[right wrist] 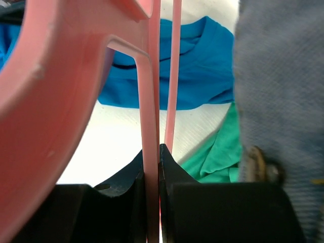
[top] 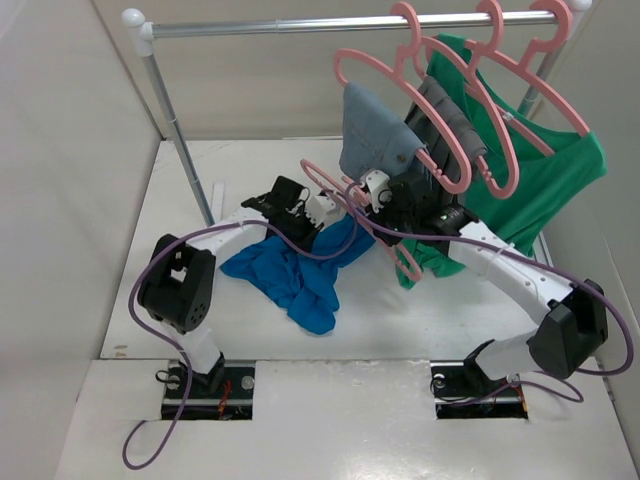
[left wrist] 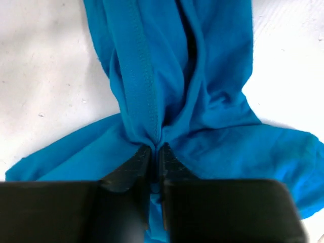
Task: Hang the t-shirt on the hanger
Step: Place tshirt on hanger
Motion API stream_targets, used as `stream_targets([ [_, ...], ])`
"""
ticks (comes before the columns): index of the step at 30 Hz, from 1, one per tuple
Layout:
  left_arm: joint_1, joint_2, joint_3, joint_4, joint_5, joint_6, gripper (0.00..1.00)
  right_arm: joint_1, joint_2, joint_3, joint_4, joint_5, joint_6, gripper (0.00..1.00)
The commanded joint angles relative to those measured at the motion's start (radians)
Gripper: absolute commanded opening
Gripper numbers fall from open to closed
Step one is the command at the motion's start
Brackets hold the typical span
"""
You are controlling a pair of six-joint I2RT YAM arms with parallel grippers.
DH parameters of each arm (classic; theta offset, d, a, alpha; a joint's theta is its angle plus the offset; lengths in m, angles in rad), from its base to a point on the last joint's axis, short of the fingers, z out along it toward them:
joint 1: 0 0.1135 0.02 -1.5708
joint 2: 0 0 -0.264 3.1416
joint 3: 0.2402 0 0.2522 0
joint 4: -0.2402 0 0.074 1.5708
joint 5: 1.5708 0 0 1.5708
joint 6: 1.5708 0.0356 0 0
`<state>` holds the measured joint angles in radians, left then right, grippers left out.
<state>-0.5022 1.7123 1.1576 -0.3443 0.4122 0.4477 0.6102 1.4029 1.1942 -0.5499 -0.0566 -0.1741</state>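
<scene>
We start at the near edge of the white, faintly scuffed table (top: 110,300), where the left arm folds up at its black elbow and sends its white forearm away and to the right. The left gripper (left wrist: 156,152) has its black, cross-hatched fingers pinched nearly together on a gathered fold of the crumpled bright-blue knit t-shirt (left wrist: 202,91), and a stitched seam runs straight up from the jaws. The t-shirt lies in a soft heap on the table between the two arms. The right arm bends at its black elbow far out to the right and stretches its white forearm leftward and away. The right gripper (right wrist: 159,152) is clamped tight on a thin bar of the smooth salmon-pink plastic hanger (right wrist: 151,91). We see the hanger tilted in the air just beyond the t-shirt, one rounded end toward the left. Farther back, a shiny metal rail (top: 300,25) with white end knobs carries more pink hangers, bearing draped grey garments (top: 375,135) and a loose green shirt (top: 550,180)
</scene>
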Motion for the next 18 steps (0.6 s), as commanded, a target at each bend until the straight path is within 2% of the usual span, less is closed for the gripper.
stream_targets([
  [1, -0.007, -0.069, 0.01, -0.005, 0.051, 0.026, 0.0, -0.018, -0.048, -0.008, -0.007, -0.043, -0.039, 0.0],
  [3, -0.007, -0.132, -0.024, -0.024, 0.051, 0.074, 0.0, -0.027, -0.064, -0.039, -0.007, -0.066, -0.05, 0.0],
  [7, 0.02, -0.256, -0.044, -0.117, 0.112, 0.271, 0.0, -0.027, -0.097, -0.039, -0.065, -0.1, -0.077, 0.0],
  [8, 0.037, -0.279, -0.044, -0.146, 0.16, 0.369, 0.0, -0.027, -0.097, -0.039, -0.082, -0.1, -0.077, 0.0],
  [12, 0.096, -0.361, -0.023, -0.324, 0.235, 0.607, 0.0, 0.017, -0.126, -0.012, -0.182, -0.109, -0.116, 0.0],
  [13, 0.096, -0.37, 0.0, -0.394, 0.249, 0.64, 0.0, 0.048, -0.136, -0.002, -0.2, -0.109, -0.116, 0.0],
  [18, 0.134, -0.381, 0.03, -0.527, 0.26, 0.71, 0.0, 0.146, -0.188, 0.024, -0.307, -0.026, -0.104, 0.0],
])
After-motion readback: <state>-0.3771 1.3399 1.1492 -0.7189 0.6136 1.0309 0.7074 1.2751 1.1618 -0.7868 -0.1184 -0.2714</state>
